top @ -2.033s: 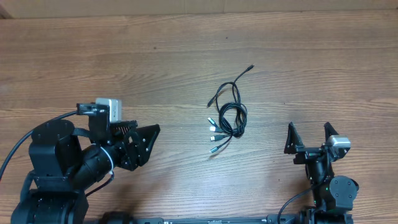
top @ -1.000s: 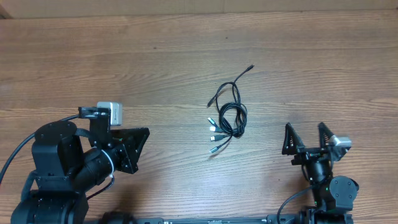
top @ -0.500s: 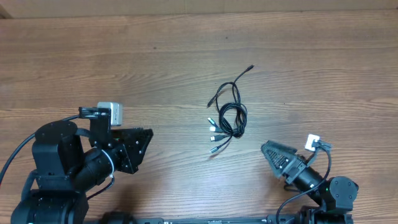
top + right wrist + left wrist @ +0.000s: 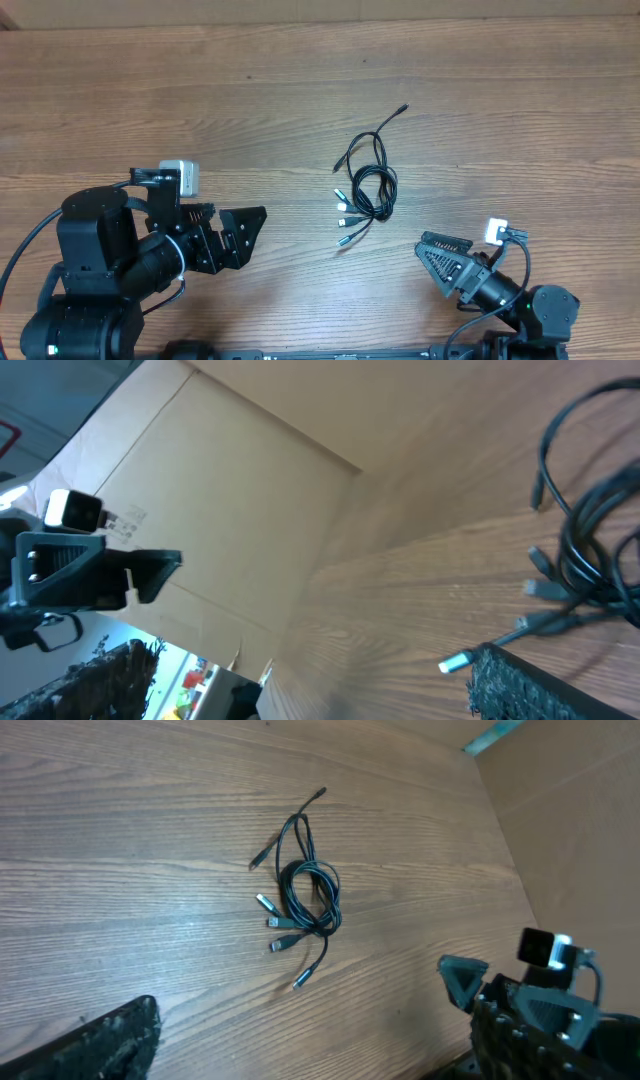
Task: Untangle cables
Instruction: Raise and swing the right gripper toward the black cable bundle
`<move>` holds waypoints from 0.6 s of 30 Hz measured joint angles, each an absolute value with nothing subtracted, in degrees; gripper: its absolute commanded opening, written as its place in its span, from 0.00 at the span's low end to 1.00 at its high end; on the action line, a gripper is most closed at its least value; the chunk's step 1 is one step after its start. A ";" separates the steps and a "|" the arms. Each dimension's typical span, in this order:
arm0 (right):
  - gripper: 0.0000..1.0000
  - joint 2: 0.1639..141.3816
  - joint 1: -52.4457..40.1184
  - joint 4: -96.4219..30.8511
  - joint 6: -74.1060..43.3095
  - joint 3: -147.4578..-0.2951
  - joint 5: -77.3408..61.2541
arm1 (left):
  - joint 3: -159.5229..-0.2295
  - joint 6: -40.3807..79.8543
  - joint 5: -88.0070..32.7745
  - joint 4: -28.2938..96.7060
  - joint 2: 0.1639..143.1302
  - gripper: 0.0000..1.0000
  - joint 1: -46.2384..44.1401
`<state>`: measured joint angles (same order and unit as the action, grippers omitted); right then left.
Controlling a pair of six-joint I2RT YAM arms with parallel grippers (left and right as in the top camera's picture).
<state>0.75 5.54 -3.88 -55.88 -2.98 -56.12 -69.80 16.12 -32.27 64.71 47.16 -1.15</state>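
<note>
Cables lie in one tangled bundle on the bare table, touched by neither arm. The bundle is ahead of both grippers, roughly between them and nearer the right one.

Left gripper: jaws look wide and hold nothing. Its wrist view shows both fingers, one low in each corner. The bundle is well ahead of it, near the centre of that view. It probably stands wide because there's nothing to grip yet and it's being kept ready.

Right gripper: jaws wide and empty, laid over and pointed at the bundle. In its wrist view the cables are just ahead, off toward one finger. A silver plug tip is near that finger, not touching.

The silver-tipped ends fan out on the side facing the grippers, with the knot of loops behind them. These free ends look like the easiest first grab. The task has not started.
</note>
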 measured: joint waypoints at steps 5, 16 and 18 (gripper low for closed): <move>1.00 1.96 5.54 -3.84 -55.88 -9.37 -56.34 | -69.80 16.12 -32.29 64.73 47.44 0.99 -1.15; 0.99 18.61 5.54 -9.65 -53.58 -24.38 -56.75 | -69.80 16.12 -32.29 64.73 47.92 1.00 -1.15; 0.99 22.50 5.54 -12.56 -51.64 -27.44 -56.73 | -69.80 16.12 -32.29 64.73 47.92 1.00 -1.15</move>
